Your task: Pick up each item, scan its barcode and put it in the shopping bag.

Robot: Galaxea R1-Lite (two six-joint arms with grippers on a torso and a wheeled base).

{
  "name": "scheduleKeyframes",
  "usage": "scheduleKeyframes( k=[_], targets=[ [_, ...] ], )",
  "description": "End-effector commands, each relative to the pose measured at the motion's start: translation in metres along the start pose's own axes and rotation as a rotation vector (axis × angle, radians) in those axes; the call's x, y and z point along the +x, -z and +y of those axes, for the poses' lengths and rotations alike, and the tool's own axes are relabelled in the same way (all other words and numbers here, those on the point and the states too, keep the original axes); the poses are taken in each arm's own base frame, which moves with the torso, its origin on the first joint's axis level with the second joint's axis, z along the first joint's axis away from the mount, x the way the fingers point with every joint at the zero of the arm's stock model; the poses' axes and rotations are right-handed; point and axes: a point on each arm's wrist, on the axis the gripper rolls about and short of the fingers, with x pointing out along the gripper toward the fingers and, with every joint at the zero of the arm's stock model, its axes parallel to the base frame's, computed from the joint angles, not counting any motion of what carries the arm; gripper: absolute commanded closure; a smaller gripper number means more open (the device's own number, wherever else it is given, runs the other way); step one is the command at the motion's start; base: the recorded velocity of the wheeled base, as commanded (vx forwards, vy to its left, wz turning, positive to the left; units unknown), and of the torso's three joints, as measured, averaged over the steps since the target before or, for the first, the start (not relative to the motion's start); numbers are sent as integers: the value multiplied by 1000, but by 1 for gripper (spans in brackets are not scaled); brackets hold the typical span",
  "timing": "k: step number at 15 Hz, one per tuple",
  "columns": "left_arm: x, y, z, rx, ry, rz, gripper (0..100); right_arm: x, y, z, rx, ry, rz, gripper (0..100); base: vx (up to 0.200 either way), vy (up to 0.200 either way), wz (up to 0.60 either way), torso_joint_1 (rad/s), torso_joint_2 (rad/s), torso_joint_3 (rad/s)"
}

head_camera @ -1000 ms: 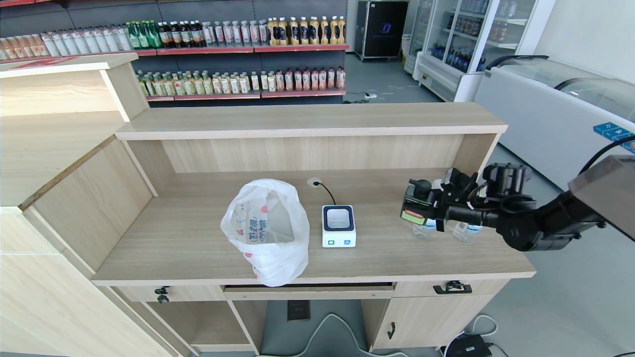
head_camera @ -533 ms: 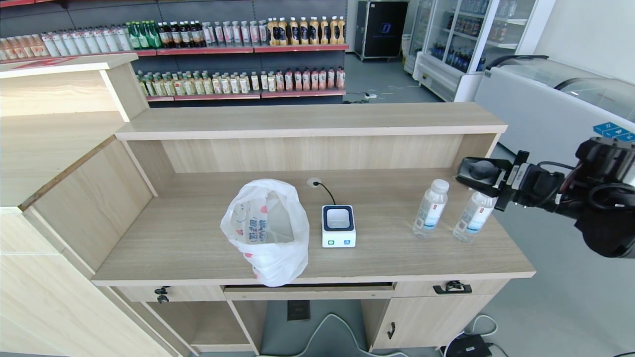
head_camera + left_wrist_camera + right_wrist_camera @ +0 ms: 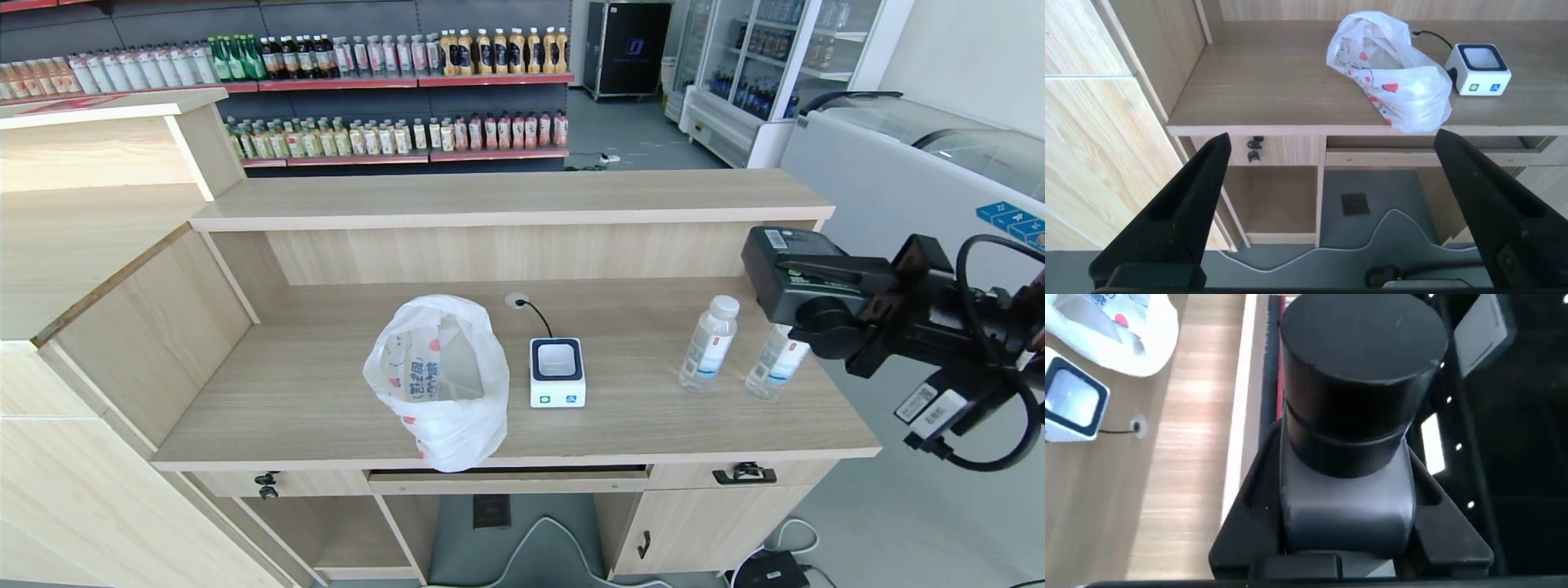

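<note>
Two clear water bottles with white caps stand on the wooden counter (image 3: 620, 425) at the right: one (image 3: 709, 343) in full view, the other (image 3: 774, 361) partly behind my right arm. The end of the right arm, with the right gripper (image 3: 804, 286), hangs just above and beside that second bottle, holding a black item. A white barcode scanner (image 3: 558, 372) sits mid-counter, and the white plastic shopping bag (image 3: 441, 380) stands open to its left. My left gripper (image 3: 1333, 143) is open and empty, above counter-top height in front of the counter, facing the bag (image 3: 1392, 69) and scanner (image 3: 1478, 69).
A raised back shelf (image 3: 506, 200) and a slanted side wall (image 3: 147, 318) bound the counter behind and on the left. The scanner's cable (image 3: 535, 314) runs to a hole at the back. A chest freezer (image 3: 914, 171) stands beyond the right end.
My right arm has pulled back to the right, away from the two bottles, and its wrist has turned. Both bottles stand where they were. Bag and scanner have not moved.
</note>
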Motion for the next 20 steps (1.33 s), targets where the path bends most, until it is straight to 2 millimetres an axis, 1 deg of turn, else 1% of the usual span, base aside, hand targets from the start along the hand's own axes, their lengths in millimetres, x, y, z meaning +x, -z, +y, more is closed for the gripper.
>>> scheduleKeyframes(
  k=[1, 2, 3, 4, 6, 7, 9, 11, 14, 16, 20],
  targets=[
    [0, 0, 0, 0, 0, -1, 0, -5, -44, -36, -236, 73, -42, 100, 0, 0, 0, 0, 0, 0],
    [0, 0, 0, 0, 0, -1, 0, -1, -57, -49, -363, 126, -68, 100, 0, 0, 0, 0, 0, 0],
    [0, 0, 0, 0, 0, -1, 0, 6, -68, -53, -427, 161, -117, 100, 0, 0, 0, 0, 0, 0],
    [0, 0, 0, 0, 0, -1, 0, 14, -77, -48, -468, 176, -168, 100, 0, 0, 0, 0, 0, 0],
    [0, 0, 0, 0, 0, -1, 0, 38, -97, -38, -523, 230, -298, 100, 0, 0, 0, 0, 0, 0],
    [0, 0, 0, 0, 0, -1, 0, 45, -104, -34, -536, 240, -343, 100, 0, 0, 0, 0, 0, 0],
    [0, 0, 0, 0, 0, -1, 0, 53, -116, -28, -537, 234, -410, 100, 0, 0, 0, 0, 0, 0],
    [0, 0, 0, 0, 0, -1, 0, 55, -127, -27, -528, 232, -471, 100, 0, 0, 0, 0, 0, 0],
    [0, 0, 0, 0, 0, -1, 0, 48, -144, -31, -520, 230, -542, 100, 0, 0, 0, 0, 0, 0],
    [0, 0, 0, 0, 0, -1, 0, 47, -146, -29, -490, 207, -558, 100, 0, 0, 0, 0, 0, 0],
    [0, 0, 0, 0, 0, -1, 0, 48, -144, -32, -457, 204, -554, 100, 0, 0, 0, 0, 0, 0]
  ],
)
